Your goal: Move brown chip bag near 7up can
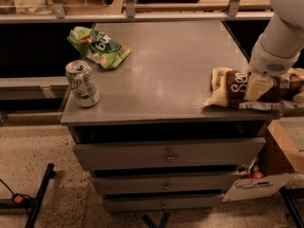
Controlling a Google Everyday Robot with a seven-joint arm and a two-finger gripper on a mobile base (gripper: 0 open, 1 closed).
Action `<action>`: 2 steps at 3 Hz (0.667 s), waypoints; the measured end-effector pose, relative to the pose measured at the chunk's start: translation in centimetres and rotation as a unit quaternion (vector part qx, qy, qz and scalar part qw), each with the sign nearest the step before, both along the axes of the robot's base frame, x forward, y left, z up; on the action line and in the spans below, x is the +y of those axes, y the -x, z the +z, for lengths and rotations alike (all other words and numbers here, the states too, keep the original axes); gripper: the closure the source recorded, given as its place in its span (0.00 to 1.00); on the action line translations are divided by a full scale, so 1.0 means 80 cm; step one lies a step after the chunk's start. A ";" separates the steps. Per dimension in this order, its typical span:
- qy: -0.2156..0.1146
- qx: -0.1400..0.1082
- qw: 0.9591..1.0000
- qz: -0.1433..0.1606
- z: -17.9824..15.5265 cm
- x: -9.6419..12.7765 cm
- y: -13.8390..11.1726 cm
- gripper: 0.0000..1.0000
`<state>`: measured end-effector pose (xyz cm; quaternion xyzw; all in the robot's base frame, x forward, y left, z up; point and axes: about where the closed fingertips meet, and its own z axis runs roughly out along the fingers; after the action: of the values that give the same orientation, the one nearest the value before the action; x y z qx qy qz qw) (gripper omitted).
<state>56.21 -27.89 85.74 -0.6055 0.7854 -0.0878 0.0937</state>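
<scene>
A grey metal bench [166,80] with three drawers [166,156] stands on a speckled floor [38,146]. The gripper [259,87] sits at its right edge.

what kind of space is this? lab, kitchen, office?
Probably an office or lab workspace, not a home: grey metal drawer cabinet, speckled hard floor, cardboard box beside it. The tool is down at the brown chip bag on the cabinet top's right edge.

One high front camera looks down on the cabinet [175,70], jaws at right edge.
</scene>
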 end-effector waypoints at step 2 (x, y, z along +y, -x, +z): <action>-0.007 -0.031 0.999 0.031 0.066 0.035 0.000 1.00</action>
<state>56.21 -25.11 90.99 -0.6260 0.7634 -0.0986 0.1251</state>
